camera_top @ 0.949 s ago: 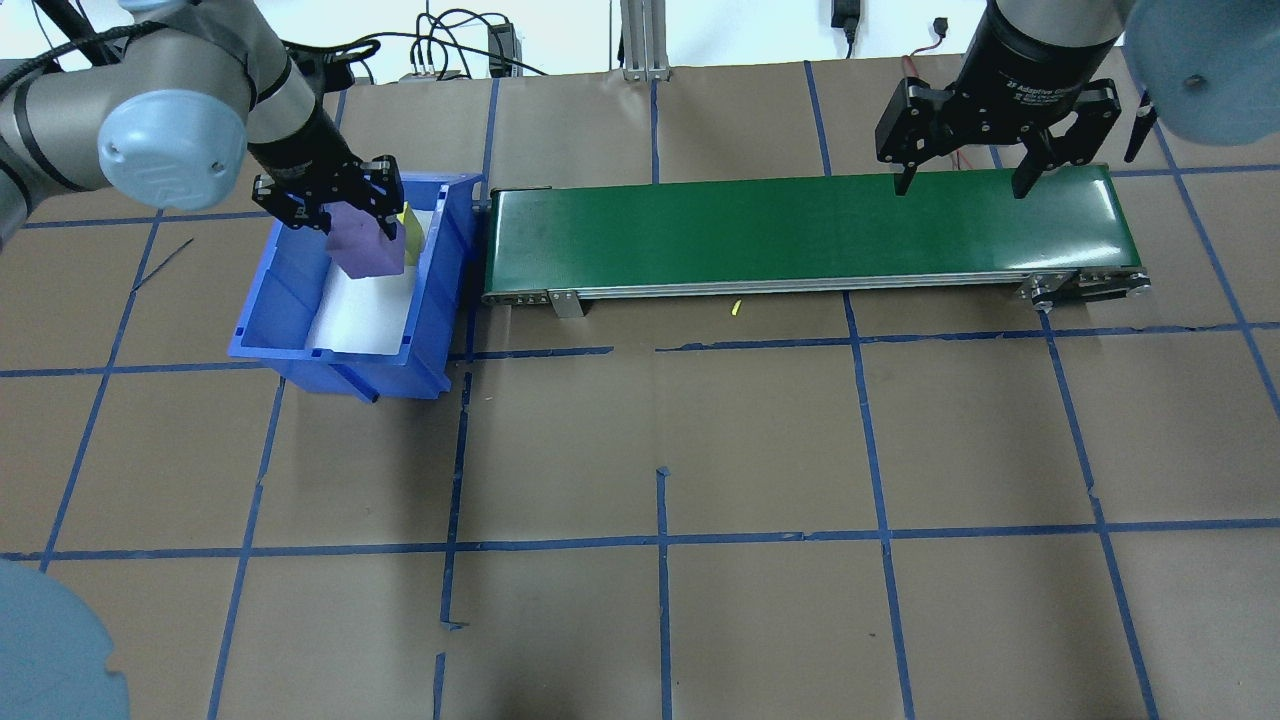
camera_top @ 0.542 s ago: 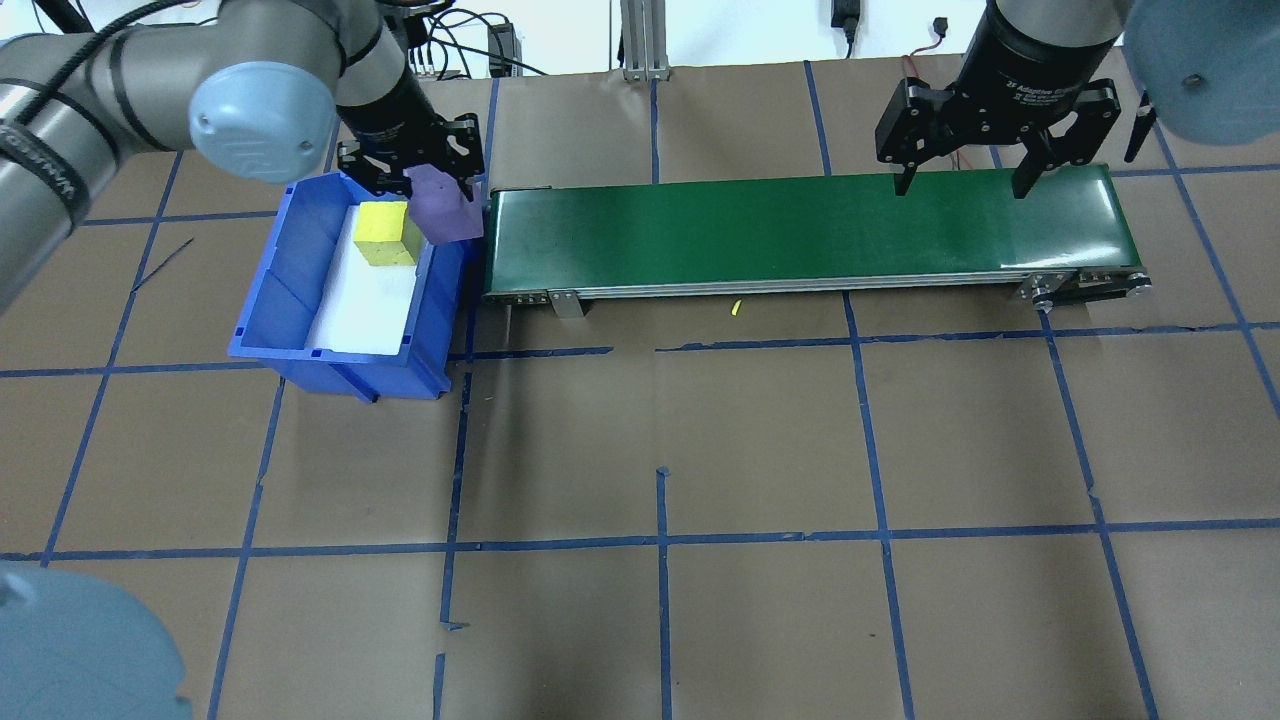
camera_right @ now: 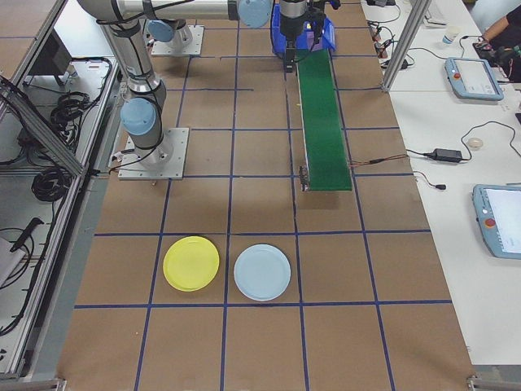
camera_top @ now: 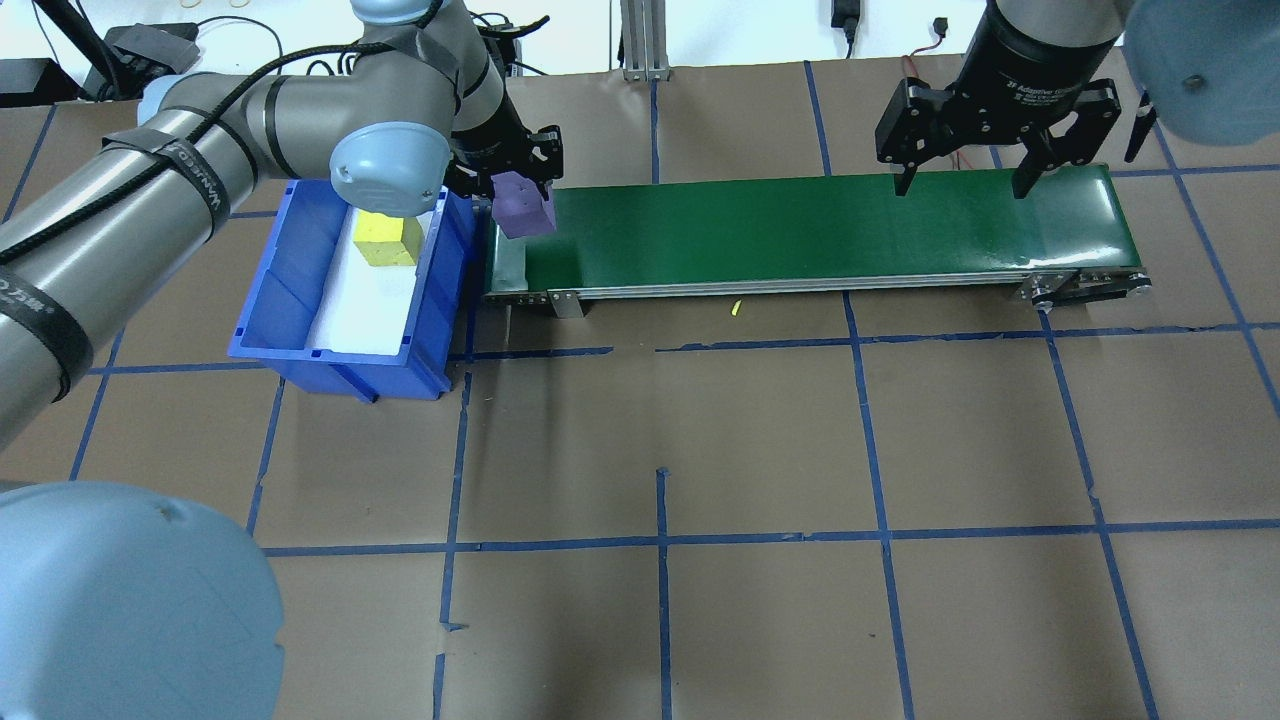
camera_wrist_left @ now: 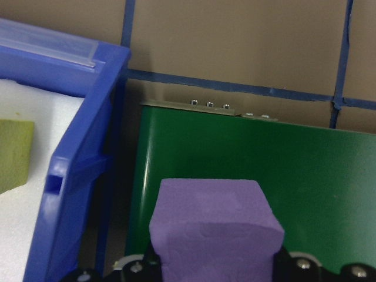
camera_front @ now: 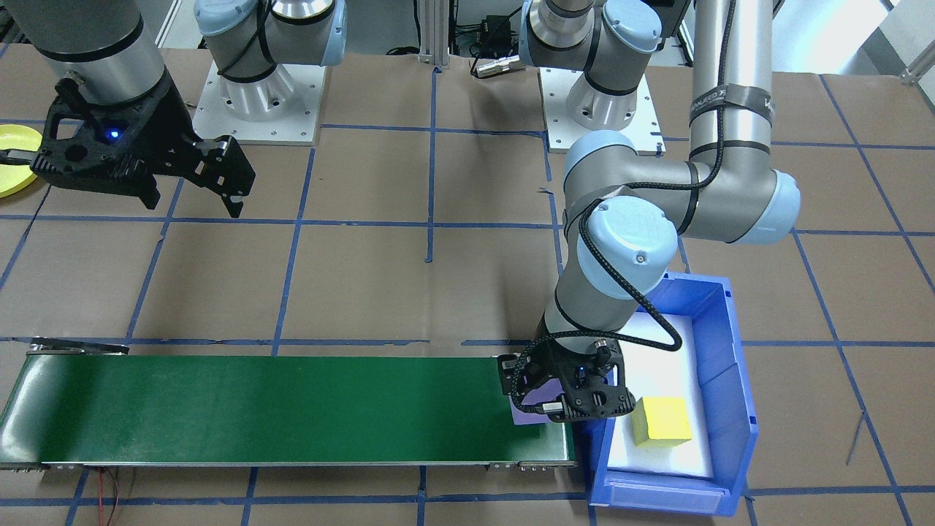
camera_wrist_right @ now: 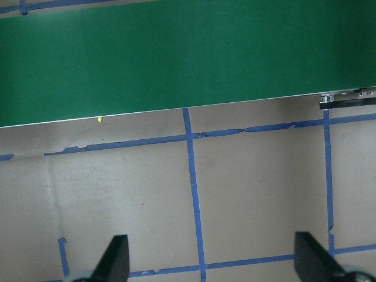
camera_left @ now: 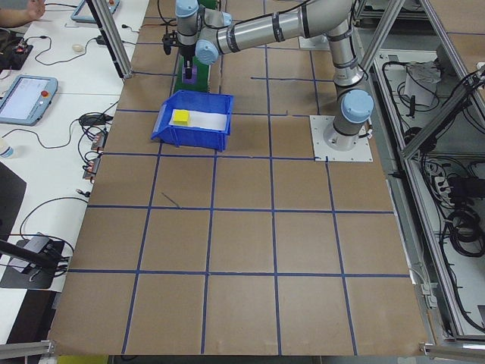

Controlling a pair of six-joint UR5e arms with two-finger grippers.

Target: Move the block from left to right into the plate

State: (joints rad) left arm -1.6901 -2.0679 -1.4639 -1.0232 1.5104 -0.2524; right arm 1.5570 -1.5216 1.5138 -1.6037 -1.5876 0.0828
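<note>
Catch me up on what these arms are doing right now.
The left gripper holds a purple block over the near end of the green conveyor belt, just outside the blue bin, where a yellow block remains. The right gripper hangs open above the bare table beside the belt. The yellow plate is empty.

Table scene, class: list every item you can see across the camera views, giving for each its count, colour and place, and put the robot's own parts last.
purple block: one, purple, held over the conveyor belt's bin end
yellow block: one, yellow, inside the bin
bin: one, blue, beside the belt's end
conveyor belt: one, green, across the table
yellow plate: one, yellow, on the table past the belt's far end
pale blue plate: one, beside the yellow plate
left gripper: one, black, fingers shut on the purple block
right gripper: one, black, open above the bare table beside the belt
</note>
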